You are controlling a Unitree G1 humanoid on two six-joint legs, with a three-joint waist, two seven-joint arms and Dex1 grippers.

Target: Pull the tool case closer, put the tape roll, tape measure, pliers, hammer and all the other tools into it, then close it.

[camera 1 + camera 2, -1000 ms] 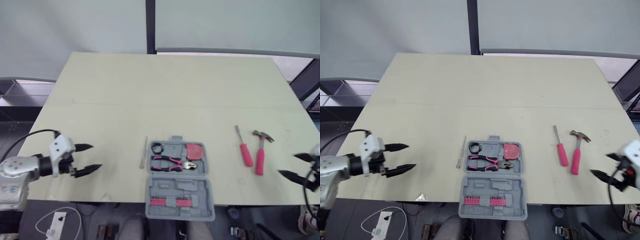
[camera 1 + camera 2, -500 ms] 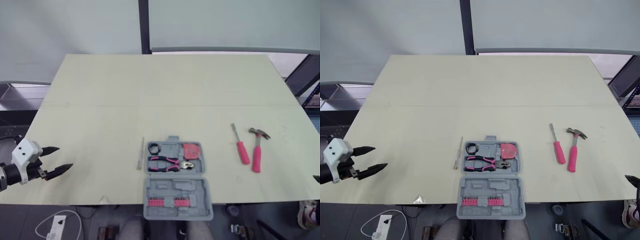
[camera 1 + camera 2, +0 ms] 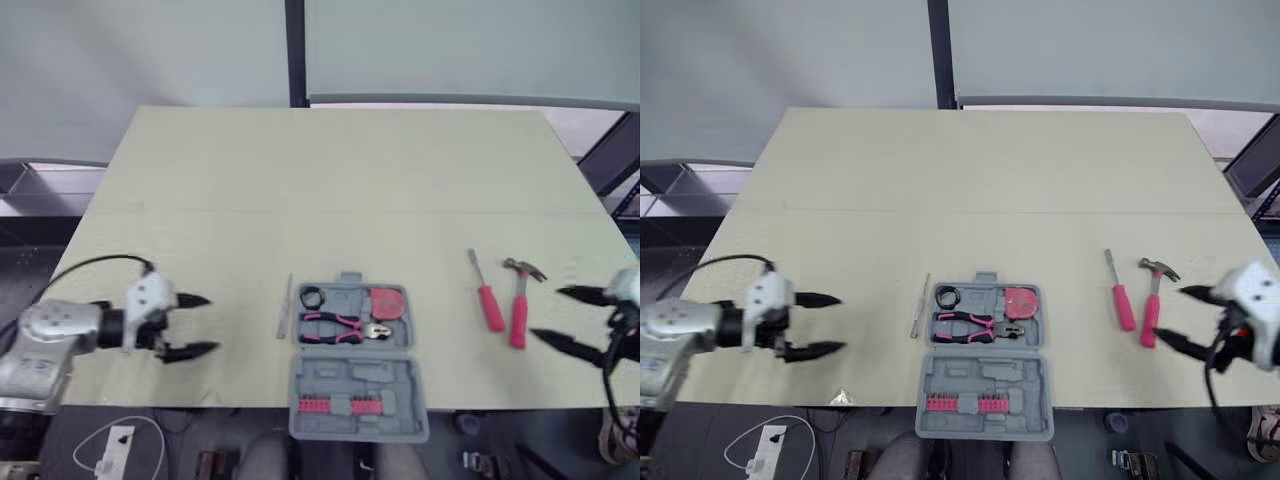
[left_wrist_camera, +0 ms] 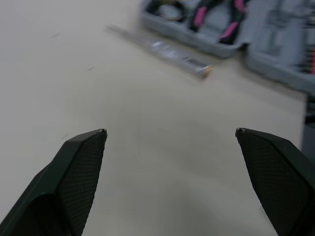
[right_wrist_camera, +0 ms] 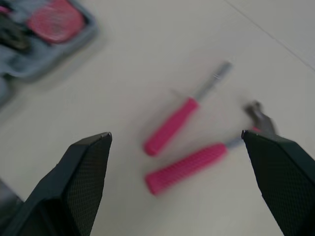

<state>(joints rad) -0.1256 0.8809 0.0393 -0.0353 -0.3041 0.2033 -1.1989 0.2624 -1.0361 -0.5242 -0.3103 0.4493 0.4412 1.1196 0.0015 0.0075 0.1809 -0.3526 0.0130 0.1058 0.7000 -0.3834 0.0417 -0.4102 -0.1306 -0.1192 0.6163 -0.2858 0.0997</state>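
Okay, head view: pale matte table. A grey moulded-plastic tool case lies open and flat at lower centre, its near half reaching past the table's front edge. The far half holds a small black tape roll, pink-handled pliers and a rounded pink tape measure. The near half holds a row of pink bits. A thin clear slim screwdriver lies on the table just left of the case, not touching it. At centre right, well apart from the case, a pink-handled screwdriver and a pink-handled claw hammer lie side by side. The left gripper is at lower left, jaws spread wide and empty, pointing at the case. The right gripper is at the right edge, jaws spread and empty, just beside the hammer.

Left wrist view: textured black fingers gape over bare table. The slim screwdriver and the case with the pliers lie well beyond the tips.

Right wrist view: the pink screwdriver and hammer lie between and just beyond the spread tips, untouched. The case corner with the tape measure sits farther off.
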